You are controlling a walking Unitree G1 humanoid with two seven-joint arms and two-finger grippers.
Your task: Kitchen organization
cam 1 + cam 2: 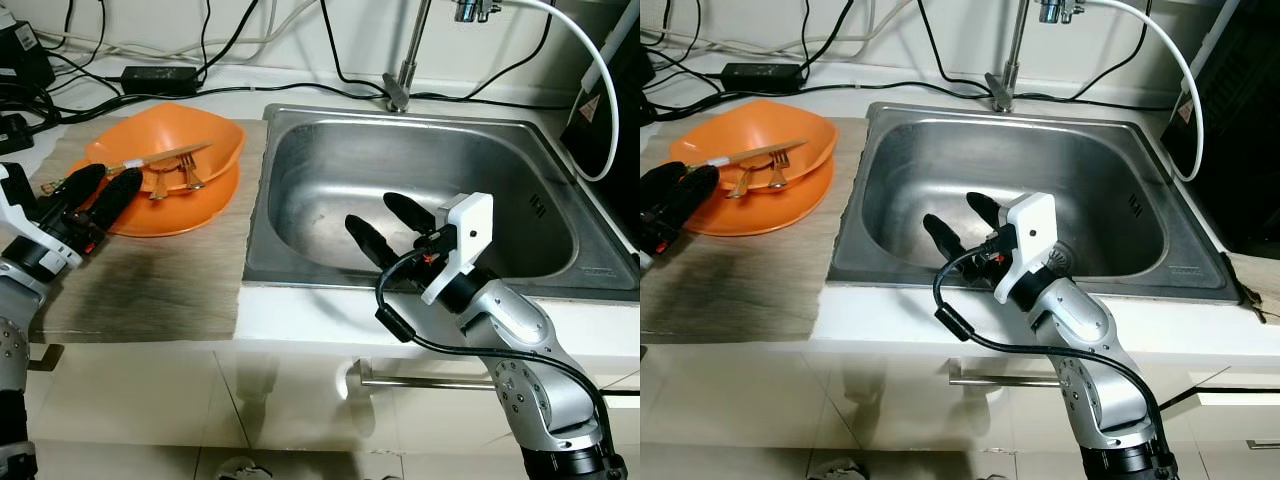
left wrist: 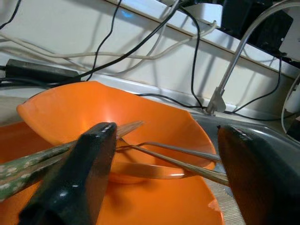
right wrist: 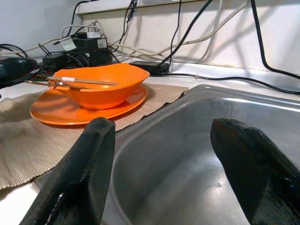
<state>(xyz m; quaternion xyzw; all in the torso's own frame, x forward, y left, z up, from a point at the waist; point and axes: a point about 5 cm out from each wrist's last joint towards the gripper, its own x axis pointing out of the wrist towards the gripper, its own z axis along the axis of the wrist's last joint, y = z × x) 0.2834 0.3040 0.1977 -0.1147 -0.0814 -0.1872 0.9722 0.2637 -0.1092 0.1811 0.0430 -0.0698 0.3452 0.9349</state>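
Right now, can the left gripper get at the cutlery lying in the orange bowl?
Probably yes. The left gripper is open at the rim of the orange bowl, and the cutlery lies just ahead between its fingers, with nothing in between.

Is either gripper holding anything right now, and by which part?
Nothing held. Left gripper is open beside the orange bowl; right gripper is open over the sink.

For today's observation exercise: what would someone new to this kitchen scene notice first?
The orange bowl stands out, stacked on an orange plate on the mat left of the sink, with chopsticks, a spoon and a fork across it. The left gripper sits open at the plate's edge. The right gripper hovers open over the sink.
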